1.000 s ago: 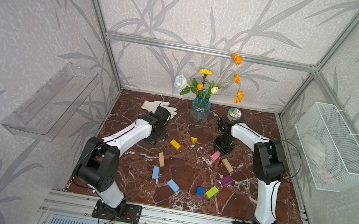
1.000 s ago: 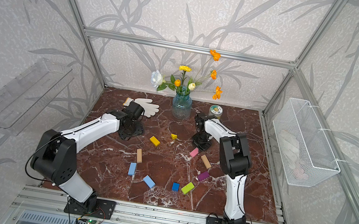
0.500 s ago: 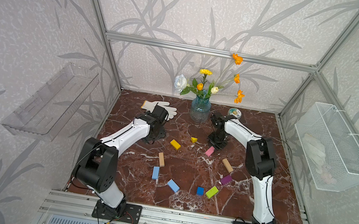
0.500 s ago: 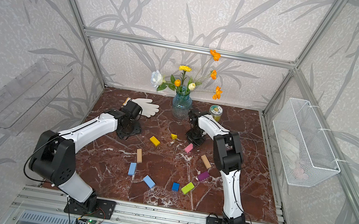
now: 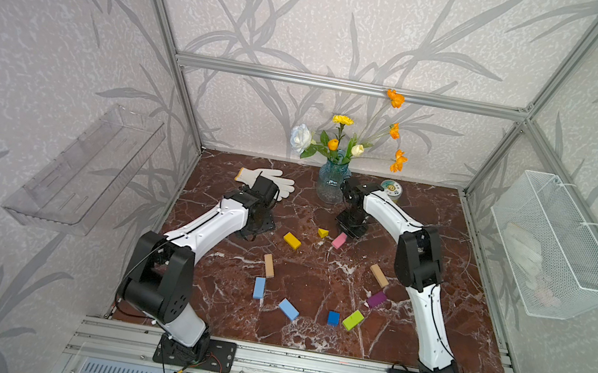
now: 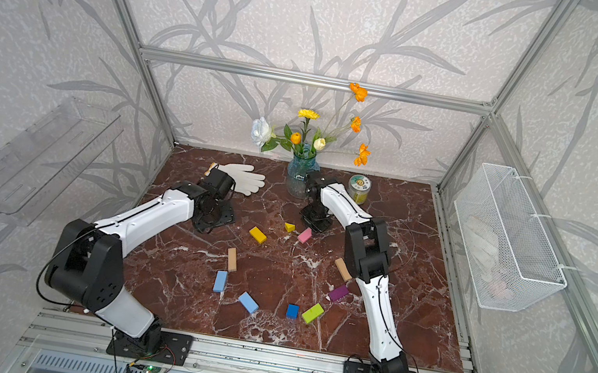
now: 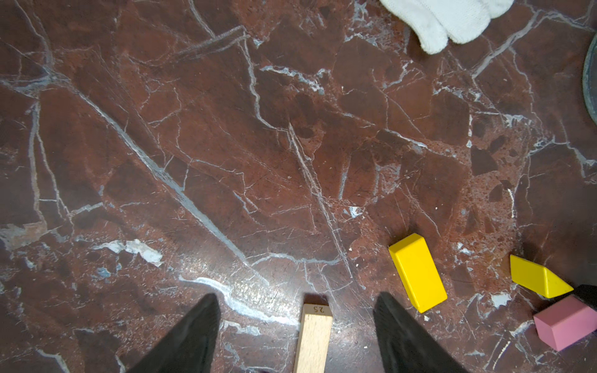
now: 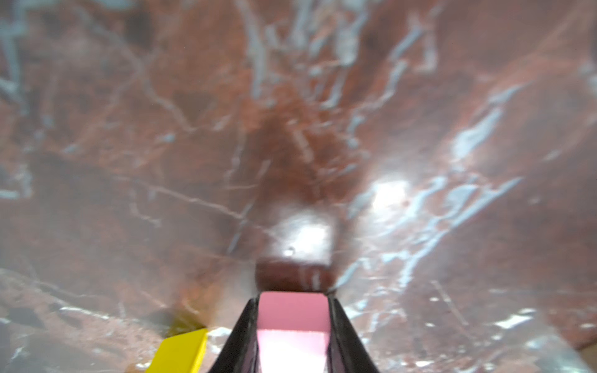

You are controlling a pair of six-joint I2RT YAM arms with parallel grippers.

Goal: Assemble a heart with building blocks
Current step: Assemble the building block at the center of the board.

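A: What sits nearest on the red-brown marble tabletop [image 5: 427,340]?
B: A small dark blue wooden cube [image 5: 333,318] just beside a lime wooden brick [image 5: 353,320], with a light blue wooden brick [image 5: 288,309] lying aslant to their left. They form the near tip of the heart [image 6: 312,313], a loose hollow outline with gaps between its pieces.
A: And up its sides?
B: On the left, a second light blue wooden brick [image 5: 259,287] and then a tan wooden brick [image 5: 269,265]. On the right, a purple wooden brick [image 5: 377,299] and a second tan wooden brick [image 5: 379,275].
A: The far edge?
B: A yellow wooden brick [image 5: 292,240], a tiny yellow wooden wedge [image 5: 322,233], and just beside the wedge a pink wooden brick [image 5: 339,240].
A: Is the pink one held?
B: Yes. The right jaws are closed on its sides, as the right wrist view shows. Whether it touches the tabletop I cannot tell.
A: And the left jaws?
B: Spread wide, gripping nothing, over bare tabletop near the yellow wooden brick. In the left wrist view the end of a tan wooden brick shows between them, lying flat and touching neither.
A: What stands behind?
B: A white knitted glove [image 5: 269,181], a blue glass vase of flowers [image 5: 331,187] and a round tin [image 5: 391,188], all near the back wall.
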